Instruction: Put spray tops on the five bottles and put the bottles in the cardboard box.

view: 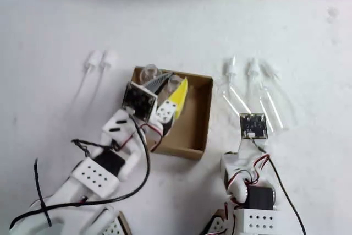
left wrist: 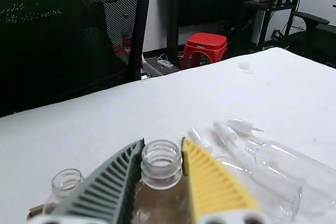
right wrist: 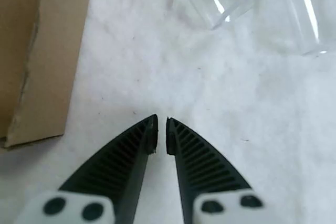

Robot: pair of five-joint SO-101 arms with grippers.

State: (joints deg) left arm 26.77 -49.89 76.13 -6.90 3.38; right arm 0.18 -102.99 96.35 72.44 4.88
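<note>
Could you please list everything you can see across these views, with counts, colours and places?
table: one, white, under everything.
cardboard box: one, brown, mid-table.
uncapped bottles: two, clear, upright at the box's far end.
other uncapped bottles: three, clear, lying on the table beside the box.
loose spray tops: five, white, on the table, three by the lying bottles and two on the box's other side.
chair: one, black mesh, behind the table.
stool: one, red, on the floor beyond.
left gripper: grey and yellow fingers, shut on one of the uncapped bottles over the box.
right gripper: black fingers, shut, empty, above bare table near the box.
</note>
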